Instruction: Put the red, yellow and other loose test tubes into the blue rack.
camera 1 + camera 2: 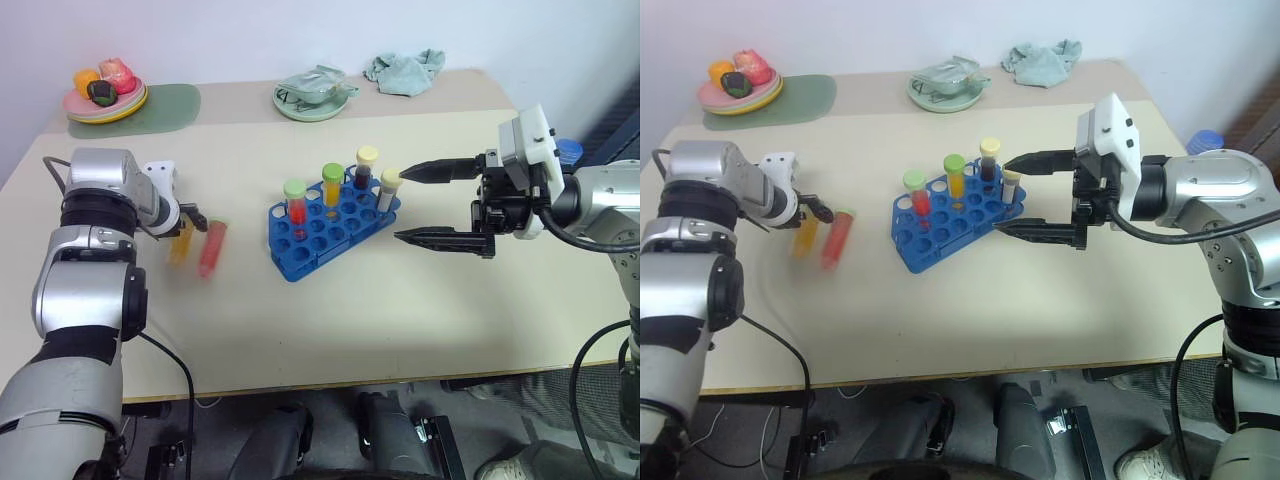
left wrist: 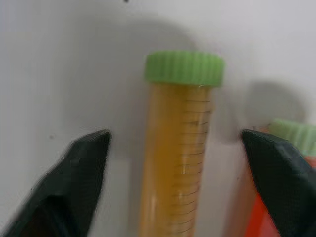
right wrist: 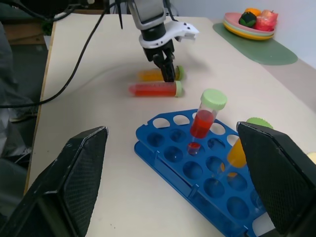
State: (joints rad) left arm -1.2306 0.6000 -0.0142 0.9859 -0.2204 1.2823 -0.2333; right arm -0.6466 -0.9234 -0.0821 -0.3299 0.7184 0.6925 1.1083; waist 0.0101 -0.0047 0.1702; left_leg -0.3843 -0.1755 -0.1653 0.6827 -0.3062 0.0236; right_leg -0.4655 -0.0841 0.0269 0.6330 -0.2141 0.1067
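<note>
Left pincer open astride yellow tube lying on bench; right pincer wide open, empty, beside blue rack.

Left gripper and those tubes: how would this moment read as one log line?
left gripper: open, straddling lying yellow-orange tube | red tube: beside it | right gripper: open, near blue rack

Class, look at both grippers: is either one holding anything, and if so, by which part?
Nothing is held. The left gripper has open fingers astride the lying yellow tube, not touching it. The right gripper hangs open beside the blue rack.
</note>
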